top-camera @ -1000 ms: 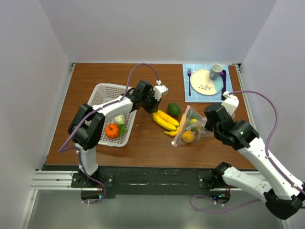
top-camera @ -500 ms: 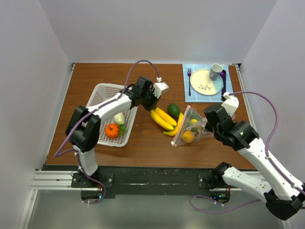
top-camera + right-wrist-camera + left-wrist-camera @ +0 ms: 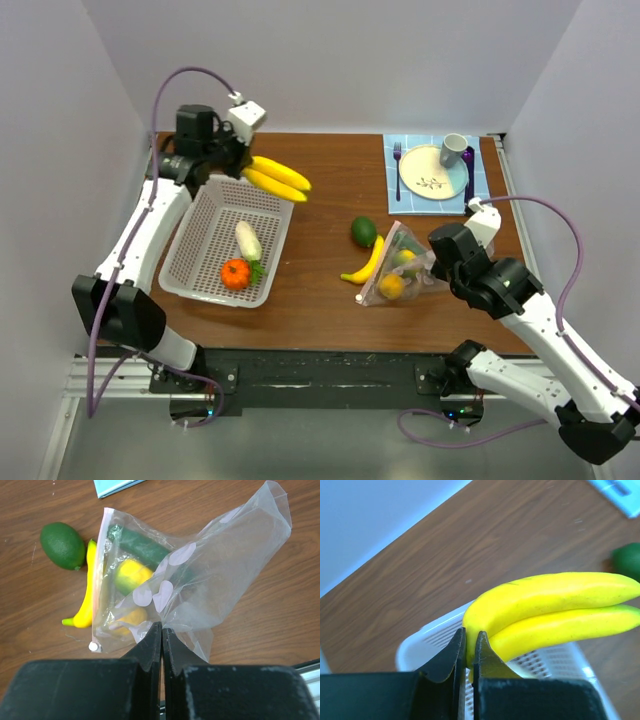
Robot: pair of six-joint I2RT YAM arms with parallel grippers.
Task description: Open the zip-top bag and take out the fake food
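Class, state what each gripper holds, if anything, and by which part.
Left gripper: the yellow bananas, by the stem end. Right gripper: the zip-top bag, by a fold of clear plastic.

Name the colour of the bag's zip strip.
Pale pink; the zip strip shows best in the right wrist view.

White basket [image 3: 208, 240] sits left; plate [image 3: 432, 172], fork [image 3: 397, 168], cup [image 3: 453, 150] on blue mat [image 3: 400, 205].

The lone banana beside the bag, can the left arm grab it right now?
Probably not yet: the left tool is shut on the banana bunch above the basket; the lone banana itself lies uncovered.
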